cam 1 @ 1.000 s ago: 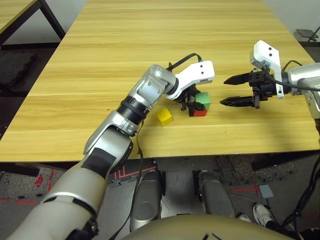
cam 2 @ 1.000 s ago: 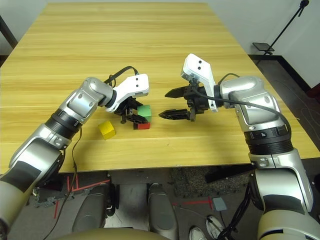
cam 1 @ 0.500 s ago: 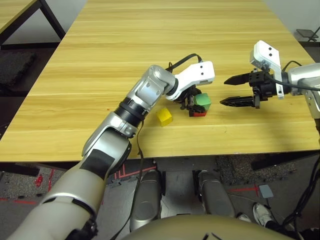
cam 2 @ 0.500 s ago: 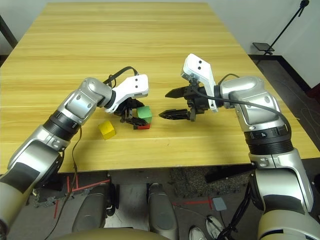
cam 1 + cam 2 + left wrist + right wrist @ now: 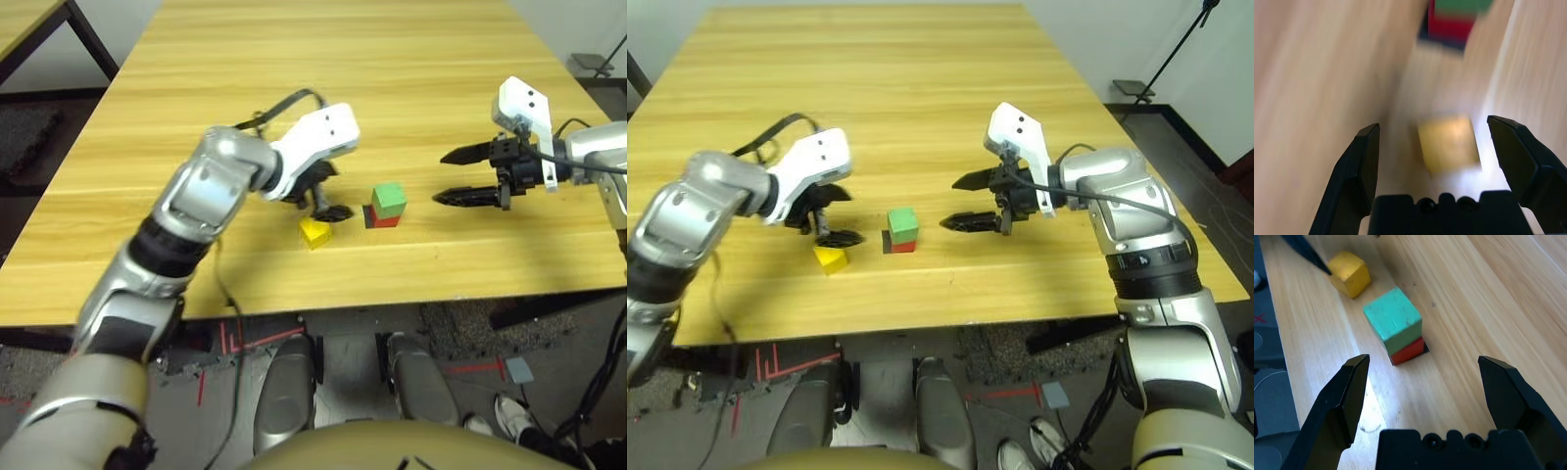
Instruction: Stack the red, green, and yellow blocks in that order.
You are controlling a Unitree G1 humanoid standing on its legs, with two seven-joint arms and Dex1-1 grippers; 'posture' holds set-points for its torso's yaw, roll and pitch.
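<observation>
Taking the green block (image 5: 389,200) as the landmark: furthest to its left hangs the left tool (image 5: 329,205), jaws spread wide and holding nothing, poised just over the yellow block (image 5: 314,232). That cube sits on the desk (image 5: 294,88) near the green one, to its left and a little toward the robot, clear of it. In the left wrist view the yellow block (image 5: 1448,143) lies between the two black fingers (image 5: 1362,161), slightly skewed to them.

The green block rests on the red block (image 5: 386,219), faces turned a little out of line, over a dark patch (image 5: 367,215) on the desk.

To its right the right tool (image 5: 472,176) hovers well apart, jaws wide, empty.

The step in hand looks to be picking up the yellow cube. Done well, the left tool would square its fingers to two opposite faces, descend until they straddle the middle, close firmly, lift straight up, then set it flat and centred on the green top without nudging the pair.
</observation>
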